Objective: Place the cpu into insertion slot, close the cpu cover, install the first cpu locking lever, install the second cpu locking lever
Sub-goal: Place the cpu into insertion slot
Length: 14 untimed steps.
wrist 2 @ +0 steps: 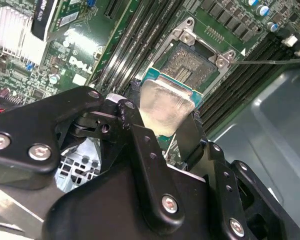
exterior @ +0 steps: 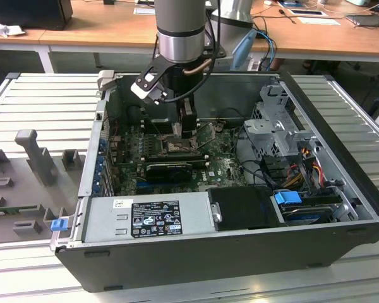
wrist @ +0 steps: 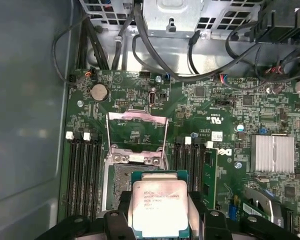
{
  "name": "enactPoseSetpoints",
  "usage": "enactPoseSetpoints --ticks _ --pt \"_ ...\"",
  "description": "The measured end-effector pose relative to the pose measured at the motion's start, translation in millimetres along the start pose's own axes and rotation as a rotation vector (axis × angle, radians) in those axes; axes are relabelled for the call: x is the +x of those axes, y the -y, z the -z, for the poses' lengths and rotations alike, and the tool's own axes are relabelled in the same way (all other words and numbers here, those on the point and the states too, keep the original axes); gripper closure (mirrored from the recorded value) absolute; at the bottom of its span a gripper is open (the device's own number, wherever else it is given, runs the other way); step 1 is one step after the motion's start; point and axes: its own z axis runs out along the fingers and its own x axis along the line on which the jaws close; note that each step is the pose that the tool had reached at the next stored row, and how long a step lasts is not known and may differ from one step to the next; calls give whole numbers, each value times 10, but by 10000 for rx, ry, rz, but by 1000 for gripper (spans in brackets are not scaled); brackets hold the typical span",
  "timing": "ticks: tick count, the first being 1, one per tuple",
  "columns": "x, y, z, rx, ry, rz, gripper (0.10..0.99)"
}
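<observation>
Tool (wrist: 160, 214): your tool's two black fingers (wrist 2: 135, 120) pinch the cpu by opposite edges. In the exterior view you see it lowered into the open computer case (exterior: 208, 265).
Cpu (wrist: 159, 207): held between the fingertips, silver face toward the first wrist view. Its green rim shows around the lid in both wrist views.
Cpu against slot: it sits over the near part of the insertion slot (wrist: 119, 186) and overlaps it. You cannot tell whether it touches the socket.
Insertion slot: the grey centre lies bare beyond the cpu in the second wrist view (wrist 2: 187, 62), ringed by green board.
Cpu cover (wrist: 137, 116): swung up and standing open at the far side of the slot, with the board showing through its window.
Lever (wrist 2: 270, 61): a thin metal rod reaches out from the socket's corner, clear of the cpu.
Memory slots (wrist: 82, 170): long dark rows flank the socket on both sides.
Heatsink (wrist: 272, 152): silver fins, well apart from the tool.
Tabletop (exterior: 38, 95): a ribbed grey surface carries the case.
</observation>
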Motion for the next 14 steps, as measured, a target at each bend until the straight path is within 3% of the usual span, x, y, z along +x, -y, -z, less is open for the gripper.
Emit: enactPoseSetpoints --ticks 4,6,14 --pt "-1 11 -84 -2 5 -62 557" --pt "-1 16 -145 -14 46 -493 557" --pt "-1 20 -183 -13 50 -549 557"
